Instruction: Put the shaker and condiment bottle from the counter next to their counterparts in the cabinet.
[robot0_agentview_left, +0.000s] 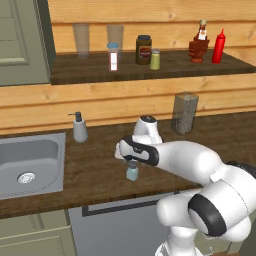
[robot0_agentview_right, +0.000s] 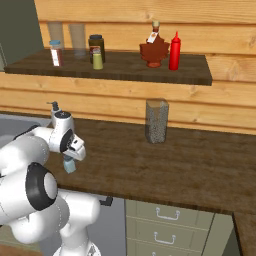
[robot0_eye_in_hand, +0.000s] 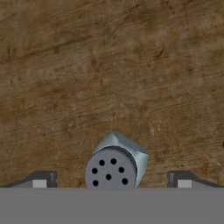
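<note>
Dark brown wood of the table (robot0_agentview_left: 100, 165) lies bare around the pale blue-grey shaker (robot0_agentview_left: 132, 171), which stands upright near the front edge, right of the steel sink (robot0_agentview_left: 30, 167). The tool (robot0_eye_in_hand: 111, 180) hangs above it, jaws wide apart, either side of its cap. The red condiment bottle (robot0_agentview_left: 218, 46) stands on the cabinet (robot0_agentview_left: 150, 70) shelf near its right end

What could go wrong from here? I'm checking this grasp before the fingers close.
The open hand is directly over the shaker, its fingertips wide either side; an off-centre close could tip it on the counter. On the cabinet, the olive-yellow shaker stands close to the dark jar, risking a knock.
</note>
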